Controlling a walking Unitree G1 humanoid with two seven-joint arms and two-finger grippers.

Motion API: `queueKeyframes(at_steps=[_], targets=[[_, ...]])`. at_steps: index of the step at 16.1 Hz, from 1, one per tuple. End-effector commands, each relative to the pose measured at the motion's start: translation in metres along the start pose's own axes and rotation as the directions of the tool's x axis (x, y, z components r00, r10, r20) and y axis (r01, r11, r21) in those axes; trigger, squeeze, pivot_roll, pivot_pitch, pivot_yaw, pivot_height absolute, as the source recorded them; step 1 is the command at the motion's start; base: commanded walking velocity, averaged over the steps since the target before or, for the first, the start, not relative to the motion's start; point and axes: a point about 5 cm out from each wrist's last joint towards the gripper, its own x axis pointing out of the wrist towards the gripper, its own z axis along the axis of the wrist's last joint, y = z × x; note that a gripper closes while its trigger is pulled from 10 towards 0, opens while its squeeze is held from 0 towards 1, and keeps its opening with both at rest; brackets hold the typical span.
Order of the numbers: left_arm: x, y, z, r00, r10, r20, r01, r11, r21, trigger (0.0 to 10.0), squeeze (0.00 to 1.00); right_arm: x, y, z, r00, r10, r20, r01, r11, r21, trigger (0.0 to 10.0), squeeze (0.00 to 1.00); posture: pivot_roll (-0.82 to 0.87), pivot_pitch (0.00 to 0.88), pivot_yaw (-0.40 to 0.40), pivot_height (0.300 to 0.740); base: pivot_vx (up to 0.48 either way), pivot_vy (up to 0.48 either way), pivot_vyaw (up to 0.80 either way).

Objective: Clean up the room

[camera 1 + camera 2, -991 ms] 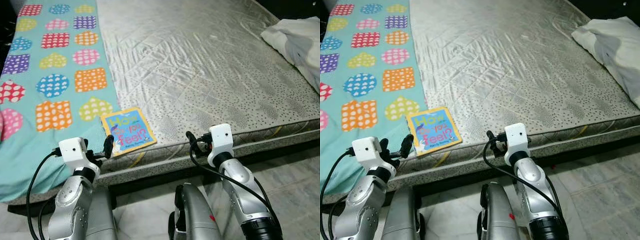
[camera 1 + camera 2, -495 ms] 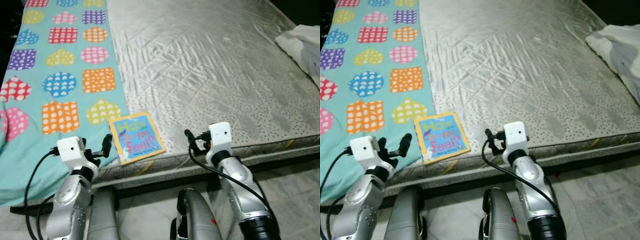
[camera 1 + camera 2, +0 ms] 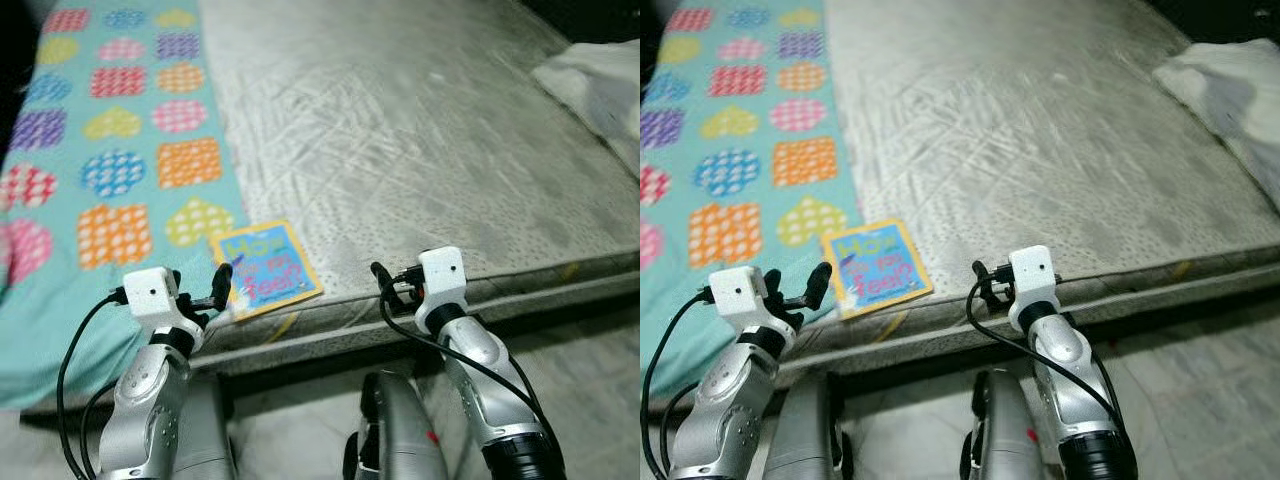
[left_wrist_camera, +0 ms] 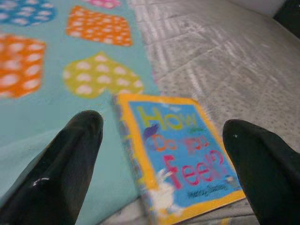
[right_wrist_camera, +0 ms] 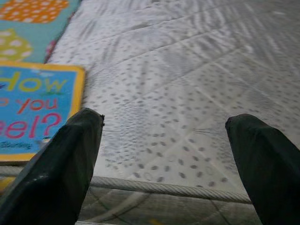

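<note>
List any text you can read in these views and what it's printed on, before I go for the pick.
"How Do you feel?" on the cover of the book lying at the near edge of the mattress, beside the patterned blanket.
A small line of print under the title, low on the cover: too blurred to read.
No other readable text; the blanket carries only dotted hearts, circles and squares.

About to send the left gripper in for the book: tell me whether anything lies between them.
Nothing visible does. The left gripper is open, its fingers apart, and the book lies flat ahead at the mattress edge, partly on the blanket.
</note>
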Motion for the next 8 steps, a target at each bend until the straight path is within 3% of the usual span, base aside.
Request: queueKeyframes(at_steps=[1, 8], targets=[[-0.0027, 0.0042, -0.0049, 1.000, 0.016, -0.024, -0.015, 1.000, 0.010, 10.0, 0.00, 0.0001, 0.0014, -0.0029, 1.000, 0.006, -0.011, -0.006, 1.000, 0.000, 10.0, 0.00, -0.11, 0.196, -0.070, 0.578, 0.000, 0.000, 0.77], [-0.0011, 0.0037, -0.0040, 1.000, 0.009, -0.016, -0.009, 1.000, 0.006, 10.0, 0.00, 0.0015, 0.0006, -0.0026, 1.000, 0.007, -0.009, -0.006, 1.000, 0.006, 10.0, 0.00, -0.11, 0.195, -0.069, 0.578, 0.000, 0.000, 0.06]])
